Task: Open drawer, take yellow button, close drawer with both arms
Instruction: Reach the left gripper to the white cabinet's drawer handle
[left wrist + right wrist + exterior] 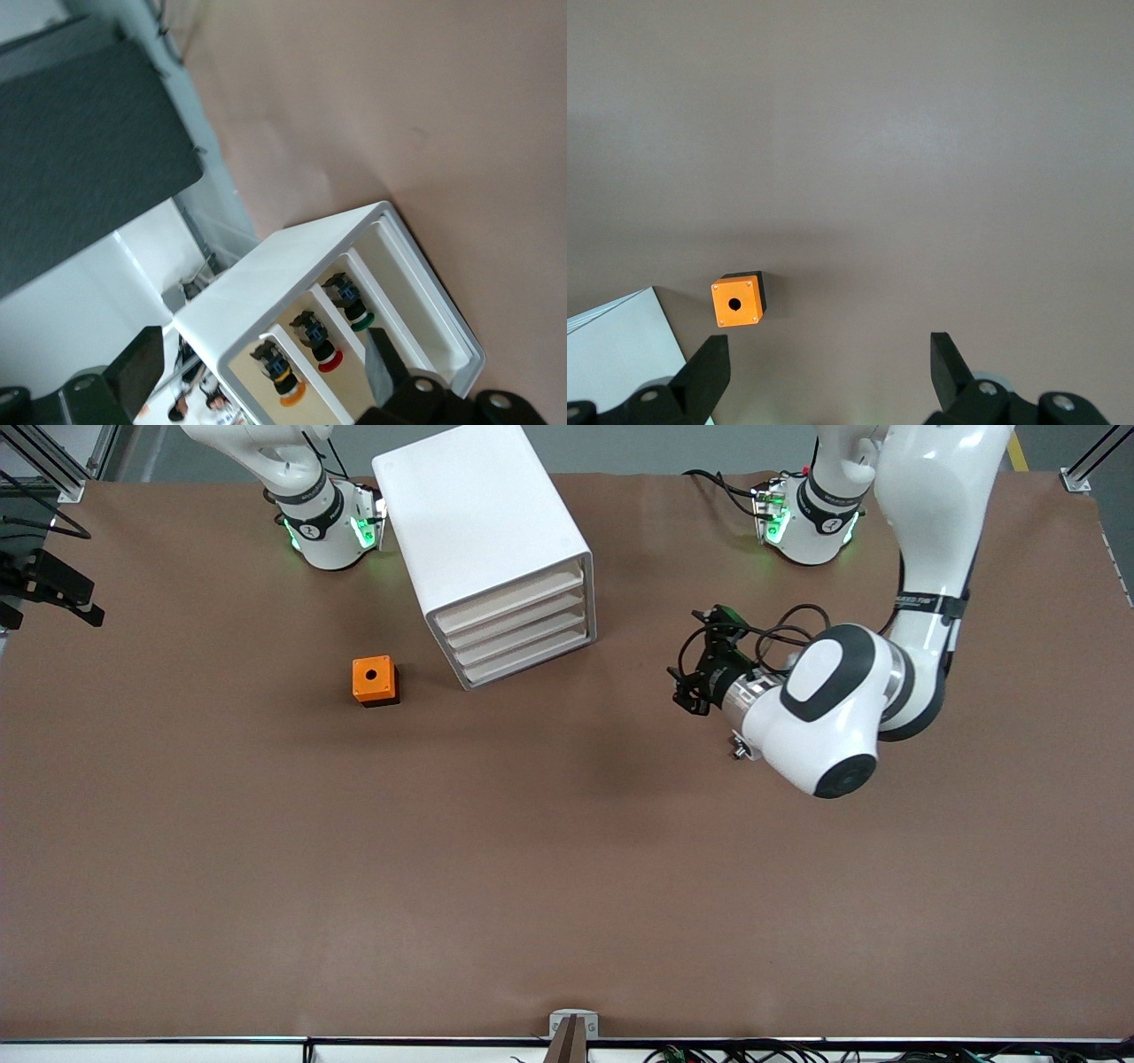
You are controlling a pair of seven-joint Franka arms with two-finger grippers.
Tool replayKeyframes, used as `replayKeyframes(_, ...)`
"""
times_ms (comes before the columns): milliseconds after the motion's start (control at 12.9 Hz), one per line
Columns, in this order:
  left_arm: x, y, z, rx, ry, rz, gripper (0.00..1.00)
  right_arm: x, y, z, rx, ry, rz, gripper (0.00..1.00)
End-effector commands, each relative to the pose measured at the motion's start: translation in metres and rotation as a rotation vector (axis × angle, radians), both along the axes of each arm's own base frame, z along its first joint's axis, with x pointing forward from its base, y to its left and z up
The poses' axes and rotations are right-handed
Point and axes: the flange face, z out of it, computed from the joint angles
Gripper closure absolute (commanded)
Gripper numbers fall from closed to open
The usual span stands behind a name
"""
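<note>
The white cabinet (483, 531) stands between the arms' bases, its four drawers all pushed in. The top drawer (512, 598) is the uppermost of them. In the left wrist view its low front lets me see the button (285, 376) inside, with an orange cap on a dark body. My left gripper (689, 682) (257, 372) hangs open in front of the drawer fronts, toward the left arm's end, holding nothing. My right gripper (828, 367) is partly in the front view, at its left edge. It is open and empty above the table near the orange cube.
An orange cube with a hole (375, 680) (737, 303) sits on the brown table (567, 850) beside the cabinet, toward the right arm's end. A red-capped button (323, 354) and a green-capped one (356, 314) lie in lower drawers. Black gear (49, 589) juts in at the right arm's end.
</note>
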Motion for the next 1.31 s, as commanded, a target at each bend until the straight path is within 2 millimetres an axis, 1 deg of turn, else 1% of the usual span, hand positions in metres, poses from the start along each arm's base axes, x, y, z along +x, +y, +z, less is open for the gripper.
replayKeyframes(0, -0.003, -0.025, -0.023, 0.066, 0.143, 0.066, 0.0, -0.01, 0.0, 0.004, 0.005, -0.007, -0.035, 0.0)
replayKeyframes(386, -0.026, -0.071, -0.061, 0.132, 0.342, 0.132, 0.01, -0.01, 0.002, 0.004, 0.007, -0.009, -0.051, 0.0)
replayKeyframes(464, -0.031, -0.081, -0.065, 0.13, 0.368, 0.134, 0.05, -0.011, 0.002, 0.004, 0.007, -0.007, -0.051, 0.0)
replayKeyframes(618, -0.042, -0.099, -0.072, 0.139, 0.419, 0.14, 0.21, -0.011, 0.003, 0.003, 0.021, -0.006, -0.073, 0.0)
replayKeyframes(695, -0.046, -0.106, -0.076, 0.138, 0.443, 0.144, 0.27, -0.011, 0.004, 0.003, 0.023, -0.006, -0.085, 0.0)
replayKeyframes(773, -0.054, -0.116, -0.083, 0.149, 0.466, 0.137, 0.33, -0.011, 0.006, 0.003, 0.023, -0.006, -0.082, 0.0)
replayKeyframes(927, -0.066, -0.129, -0.096, 0.173, 0.501, 0.134, 0.43, -0.011, 0.006, 0.003, 0.023, -0.006, -0.082, 0.0)
replayKeyframes(1082, -0.079, -0.143, -0.104, 0.184, 0.511, 0.111, 0.44, -0.011, 0.005, 0.003, 0.023, -0.005, -0.084, 0.0)
replayKeyframes(1236, -0.083, -0.152, -0.104, 0.172, 0.511, 0.121, 0.44, -0.011, 0.004, 0.003, 0.023, -0.004, -0.085, 0.0)
